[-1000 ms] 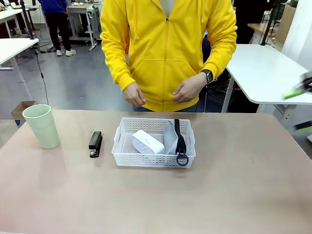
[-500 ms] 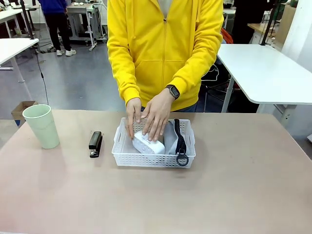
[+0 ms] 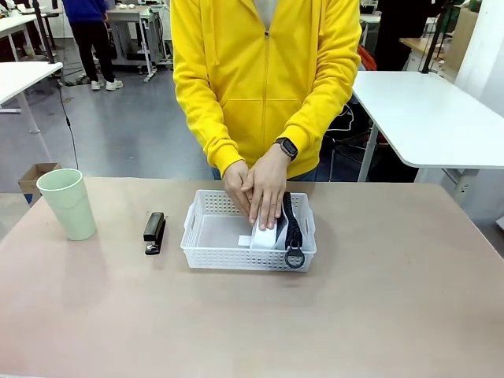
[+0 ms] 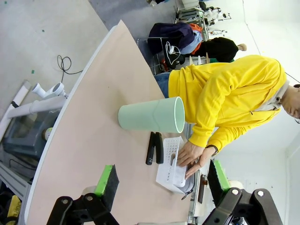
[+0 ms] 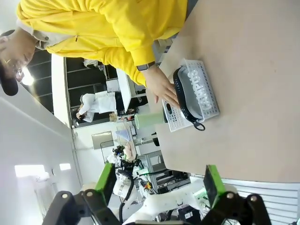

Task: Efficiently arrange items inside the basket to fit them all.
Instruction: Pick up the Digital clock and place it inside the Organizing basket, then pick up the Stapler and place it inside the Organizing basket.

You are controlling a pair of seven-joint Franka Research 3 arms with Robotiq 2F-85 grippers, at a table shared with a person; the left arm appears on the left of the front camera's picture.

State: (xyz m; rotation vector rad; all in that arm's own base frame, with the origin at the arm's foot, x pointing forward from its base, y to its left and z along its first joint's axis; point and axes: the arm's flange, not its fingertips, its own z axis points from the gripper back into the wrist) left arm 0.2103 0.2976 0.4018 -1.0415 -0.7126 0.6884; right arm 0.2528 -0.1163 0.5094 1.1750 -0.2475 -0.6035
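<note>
The pale beige tabletop (image 3: 378, 315) stood on a smooth grey floor (image 3: 126, 134) in a bright, evenly lit workshop. A white table (image 3: 429, 118) sat behind it to the right, with a white wall (image 3: 488, 63) beyond. The corner of another white table (image 3: 20, 79) showed at the left. A small open cardboard box (image 3: 35, 179) rested on the floor near that side. Farther back, a person in a blue top (image 3: 87, 9) stood beside a cluttered workbench (image 3: 130, 16). In the left wrist view, a black cable (image 4: 63, 63) lay looped on the floor near white pipes (image 4: 42, 93).
</note>
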